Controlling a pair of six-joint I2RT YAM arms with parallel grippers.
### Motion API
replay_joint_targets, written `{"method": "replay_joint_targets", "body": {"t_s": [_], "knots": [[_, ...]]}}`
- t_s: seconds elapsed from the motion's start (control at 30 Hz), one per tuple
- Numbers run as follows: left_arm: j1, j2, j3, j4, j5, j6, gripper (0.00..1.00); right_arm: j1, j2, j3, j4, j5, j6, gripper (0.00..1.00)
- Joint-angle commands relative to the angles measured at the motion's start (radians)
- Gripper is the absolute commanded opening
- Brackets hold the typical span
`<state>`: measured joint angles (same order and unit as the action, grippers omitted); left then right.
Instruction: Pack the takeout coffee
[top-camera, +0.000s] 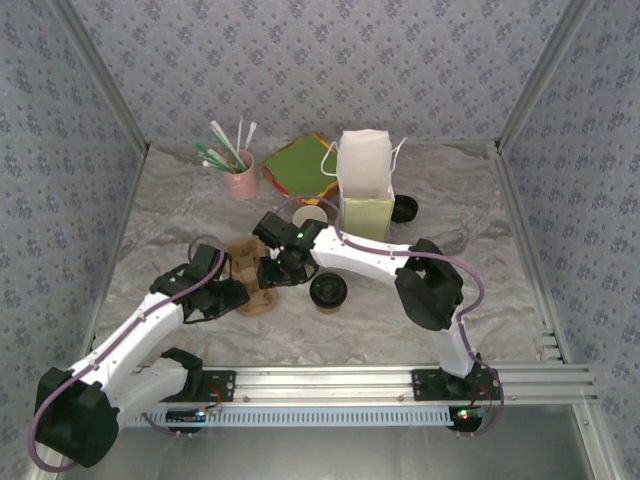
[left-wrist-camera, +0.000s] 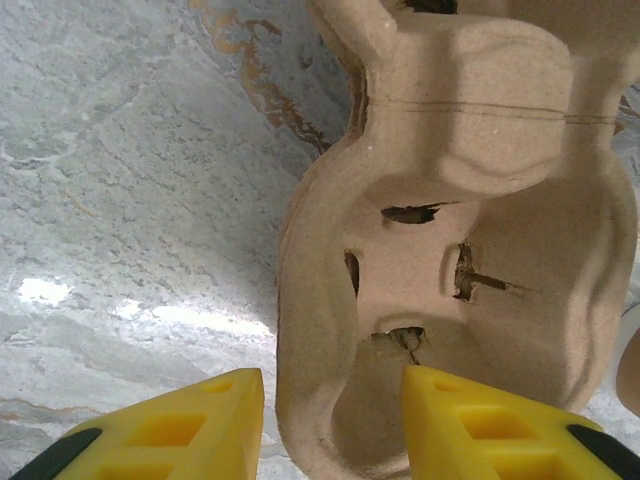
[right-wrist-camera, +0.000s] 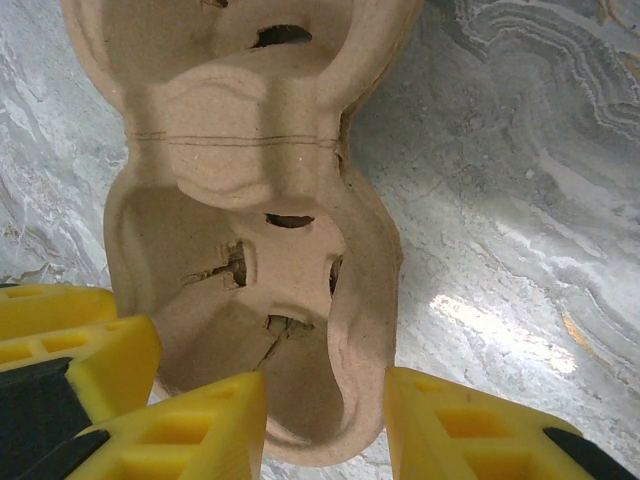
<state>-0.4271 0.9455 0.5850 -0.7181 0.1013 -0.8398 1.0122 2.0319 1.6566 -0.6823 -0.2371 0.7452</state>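
The takeout coffee (top-camera: 328, 290), a small brown cup with a black lid, stands upright on the table just right of both grippers, untouched. The brown cardboard cup carrier (top-camera: 244, 258) lies left of it. My left gripper (top-camera: 238, 292) is closing on one side wall of the carrier (left-wrist-camera: 440, 200), one yellow finger outside and one inside the pocket (left-wrist-camera: 333, 388). From the other side my right gripper (top-camera: 272, 272) is closing on the opposite wall of the carrier (right-wrist-camera: 240, 180) the same way (right-wrist-camera: 326, 392). The left gripper's fingers (right-wrist-camera: 70, 340) show beside the carrier.
A white paper bag (top-camera: 365, 180) stands open behind the right arm. An open lidless cup (top-camera: 310, 215) sits left of it and a loose black lid (top-camera: 404, 208) to its right. At the back are a pink cup of straws (top-camera: 240, 178) and coloured napkins (top-camera: 298, 165).
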Motion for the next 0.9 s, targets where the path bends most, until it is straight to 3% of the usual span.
{"method": "replay_joint_targets", "body": {"t_s": [0.0, 0.47, 0.6, 0.87], "knots": [[0.005, 0.008, -0.005, 0.012, 0.019, -0.004, 0.41, -0.004, 0.032, -0.005, -0.031, -0.025, 0.018, 0.36], [0.006, 0.016, -0.01, 0.028, 0.033, 0.002, 0.4, -0.003, 0.047, -0.006, -0.042, -0.015, 0.016, 0.35], [0.006, 0.018, -0.01, 0.033, 0.041, 0.001, 0.38, -0.002, 0.042, -0.004, -0.028, -0.042, 0.016, 0.3], [0.005, -0.013, 0.007, 0.03, 0.054, -0.007, 0.37, -0.003, 0.009, -0.007, 0.002, -0.079, 0.017, 0.29]]}}
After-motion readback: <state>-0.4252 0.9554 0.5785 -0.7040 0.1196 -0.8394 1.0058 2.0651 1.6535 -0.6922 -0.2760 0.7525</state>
